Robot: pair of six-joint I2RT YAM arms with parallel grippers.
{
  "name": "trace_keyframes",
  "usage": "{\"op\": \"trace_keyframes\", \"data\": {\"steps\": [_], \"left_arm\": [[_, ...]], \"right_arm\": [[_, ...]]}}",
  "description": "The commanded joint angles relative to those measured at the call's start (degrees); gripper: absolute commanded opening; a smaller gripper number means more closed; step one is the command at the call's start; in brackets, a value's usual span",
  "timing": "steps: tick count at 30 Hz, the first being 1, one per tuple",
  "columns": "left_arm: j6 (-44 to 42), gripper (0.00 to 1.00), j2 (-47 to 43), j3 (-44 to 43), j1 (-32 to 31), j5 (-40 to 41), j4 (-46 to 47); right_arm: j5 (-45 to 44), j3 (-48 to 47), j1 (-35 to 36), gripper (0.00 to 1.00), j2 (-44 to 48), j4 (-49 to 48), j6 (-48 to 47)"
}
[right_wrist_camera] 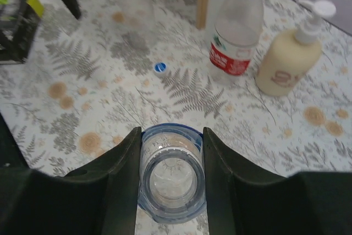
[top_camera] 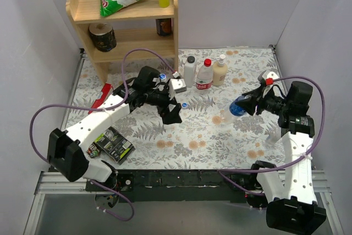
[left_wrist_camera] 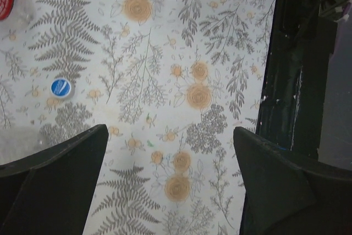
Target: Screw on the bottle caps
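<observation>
Tablecloth (top_camera: 212, 133) with ferns, pale walls (top_camera: 236, 6)

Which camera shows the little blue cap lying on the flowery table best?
The left wrist camera: the blue cap is biggest there, seen straight from above with nothing covering it. The top camera shows only a tiny blue dot, and the right wrist camera shows it small, farther off.

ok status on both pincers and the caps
left pincer open, empty. right pincer closed on clear bottle. blue cap loose on table, nothing between it and left pincer.
</observation>
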State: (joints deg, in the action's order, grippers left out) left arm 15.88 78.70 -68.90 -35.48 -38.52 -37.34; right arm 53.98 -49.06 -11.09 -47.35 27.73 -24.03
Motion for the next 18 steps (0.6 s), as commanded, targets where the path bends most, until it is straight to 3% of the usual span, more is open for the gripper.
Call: {"op": "trace_keyframes", "data": {"steps": [1, 3, 7, 13, 18], "left_arm": [[2.1, 0.98, 4.8, -6.3, -4.1, -2.0, 8.5], [2.9, 0.98, 8.5, -8.2, -5.6, -2.5, 10.6], [5.2, 0.98, 13.7, -11.4, -10.7, -0.7, 17.8], [8.0, 0.98, 19.0, -13.6, -16.9, 5.9, 24.1], [10.8, 0.98, 21.7, -16.0, -17.7, 8.7, 26.4]], "right_arm": [[14.9, -5.3, 2.1, 0.18, -0.5, -6.8, 11.8], [15.1, -4.6, 2.7, 0.17, -0.2, -15.2, 21.2], [11.8, -3.7, 3.6, 0.14, -0.7, -25.7, 30.7], [10.0, -5.0, 4.8, 0.15, -4.3, -31.9, 36.4], [9.7, -5.9, 5.5, 0.14, -5.7, -31.4, 36.8]]}}
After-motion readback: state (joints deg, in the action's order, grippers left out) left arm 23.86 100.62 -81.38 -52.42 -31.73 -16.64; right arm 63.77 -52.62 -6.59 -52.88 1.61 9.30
